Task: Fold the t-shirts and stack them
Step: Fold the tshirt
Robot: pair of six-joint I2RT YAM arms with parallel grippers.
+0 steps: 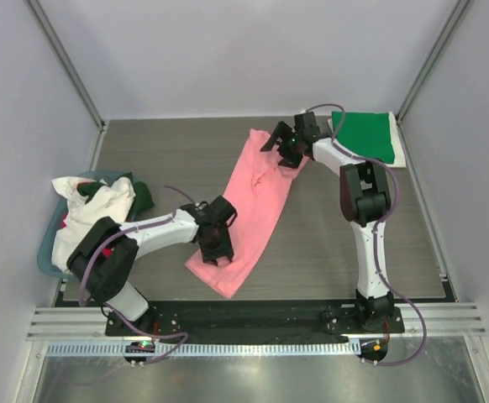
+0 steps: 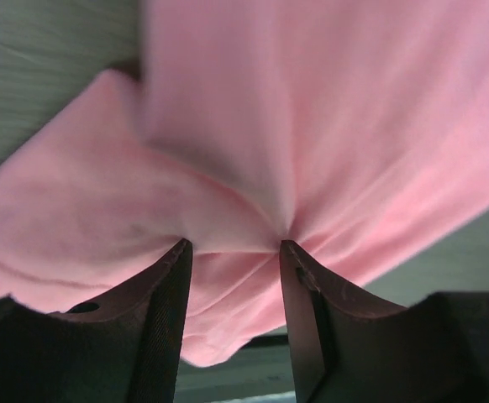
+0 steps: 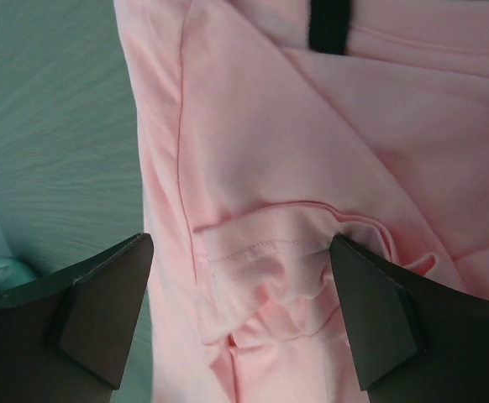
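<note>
Left jaws (image 2: 232, 243): low over the near end of the salmon-pink t-shirt (image 1: 253, 201). A narrow gap stands between them, and pink cloth puckers to a point at their tips. I cannot tell whether they actually pinch it.
Salmon-pink t-shirt: lies on the counter (image 1: 328, 243) as a long strip, slanting from near left to far right, roughly in the middle.
Teal tub (image 1: 47, 252): at the left edge of the counter, heaped with a crumpled white t-shirt (image 1: 89, 210); a dark green cloth (image 1: 142, 195) pokes out at its far side.
Right jaws (image 3: 240, 243): spread wide over the far end of the pink shirt, above a rumpled hemmed fold and holding nothing.
Dark neck label (image 3: 328, 25): just beyond those jaws.
Green t-shirt (image 1: 366, 134): folded flat in the far right corner, with a white layer showing under its right edge.
</note>
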